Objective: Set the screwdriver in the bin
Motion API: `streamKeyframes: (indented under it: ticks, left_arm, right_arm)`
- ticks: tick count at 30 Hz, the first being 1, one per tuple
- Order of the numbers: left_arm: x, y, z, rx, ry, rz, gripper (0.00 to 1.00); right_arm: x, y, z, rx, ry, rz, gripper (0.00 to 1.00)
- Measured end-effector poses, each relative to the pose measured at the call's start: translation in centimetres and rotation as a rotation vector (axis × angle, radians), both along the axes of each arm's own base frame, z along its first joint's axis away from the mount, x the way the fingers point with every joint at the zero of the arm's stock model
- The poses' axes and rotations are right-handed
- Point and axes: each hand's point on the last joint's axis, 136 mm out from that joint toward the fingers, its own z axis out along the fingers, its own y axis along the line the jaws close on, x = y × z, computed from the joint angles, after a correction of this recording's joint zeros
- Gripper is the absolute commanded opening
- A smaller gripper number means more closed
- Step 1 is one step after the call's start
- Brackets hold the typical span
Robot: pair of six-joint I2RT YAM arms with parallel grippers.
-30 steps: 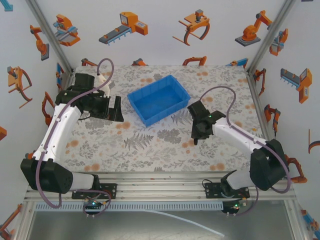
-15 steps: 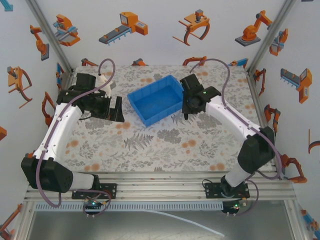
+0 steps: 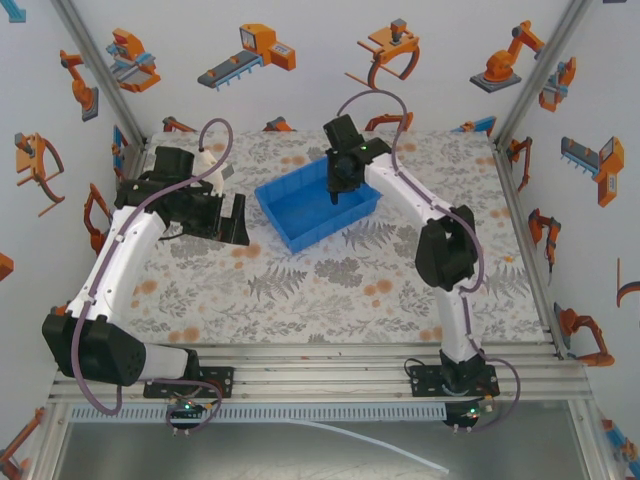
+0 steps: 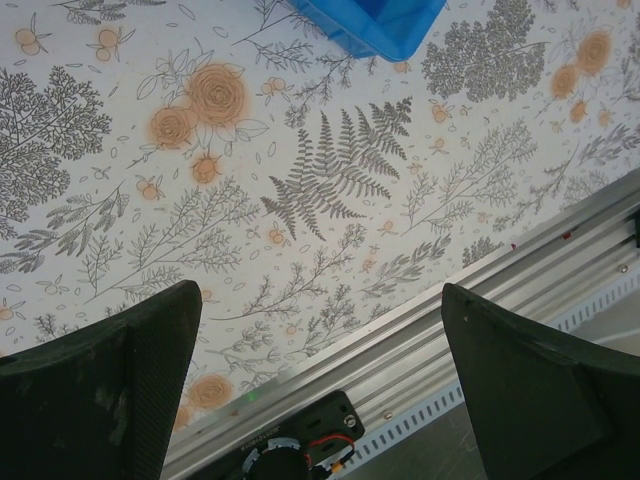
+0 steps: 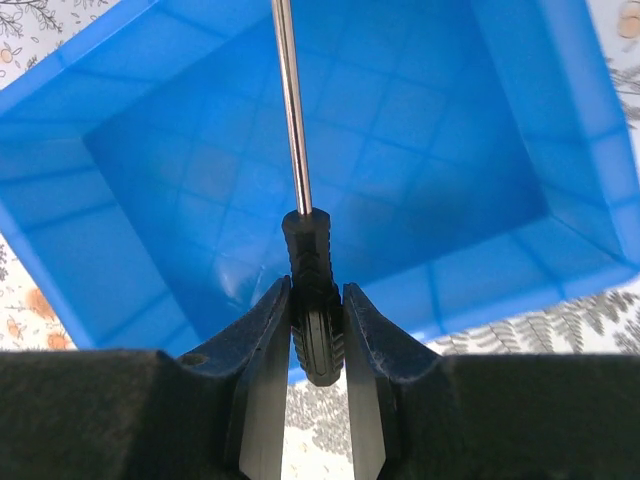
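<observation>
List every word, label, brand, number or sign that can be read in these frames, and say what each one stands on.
None can be read.
The bright blue rectangular plastic bin shows no label.
The slim black-handled metal screwdriver shows no marking.
The orange machine pictures on the white walls carry no letters.
The floral table cover is pattern only.

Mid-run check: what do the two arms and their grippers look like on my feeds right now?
Both the left arm and right arm have white link shells with black joint housings, and a mauve cable loops along each. The left gripper and right gripper are black, with matte, wedge-shaped fingers. No markings are readable.
</observation>
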Motion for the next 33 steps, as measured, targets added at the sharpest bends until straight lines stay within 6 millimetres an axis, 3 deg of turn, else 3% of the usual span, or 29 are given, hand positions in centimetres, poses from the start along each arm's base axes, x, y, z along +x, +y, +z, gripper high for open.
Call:
streamKeyframes:
  ticks: [9,14,24,33]
  left_arm:
    - [0.0,0.0,0.0,0.002,-0.001,0.000,0.97]
    - [0.0,0.0,0.0,0.002,-0.001,0.000,0.97]
    - [-0.1,-0.3,0.1,-0.013,0.002,-0.010,0.97]
    - [-0.6,-0.2,0.4,0.000,-0.010,-0.046,0.97]
  right_arm:
    - [0.6,0.3,-4.1,-0.014,0.069,-0.018,0.23]
    - [1.0,-0.3,-5.3,-0.022,0.088,-0.036,0.24]
    - [3.8,-2.5,-7.6,0.005,0.111,-0.102,0.24]
    - [4.4,-2.2,-10.6,-0.005,0.151,-0.101,0.25]
